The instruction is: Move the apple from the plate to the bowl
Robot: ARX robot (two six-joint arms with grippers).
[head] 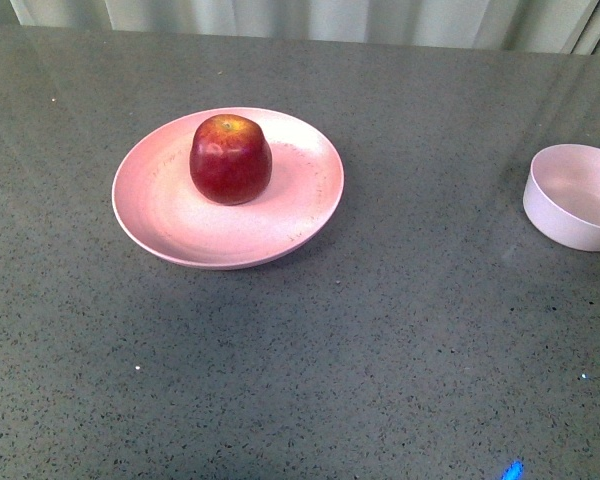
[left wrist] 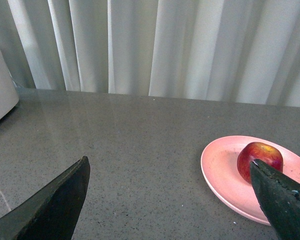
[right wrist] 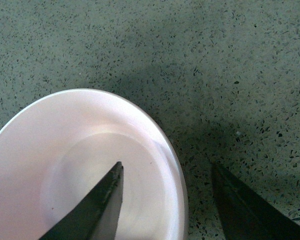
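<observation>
— What's the room like?
— A grey speckled table (head: 280, 390) runs back to pale curtains (left wrist: 190, 45). The pink plate (head: 160, 215) sits left of centre, the bowl (head: 560, 215) well apart at the right edge.
— And the apple (head: 230, 158)?
— Upright on the plate, towards its far side.
— The arms?
— Left gripper (left wrist: 169, 161) hangs above bare table, fingers spread wide, short of the plate. Right gripper (right wrist: 167, 166) is parted too, straddling the bowl's rim; whether it touches, I can't tell.
</observation>
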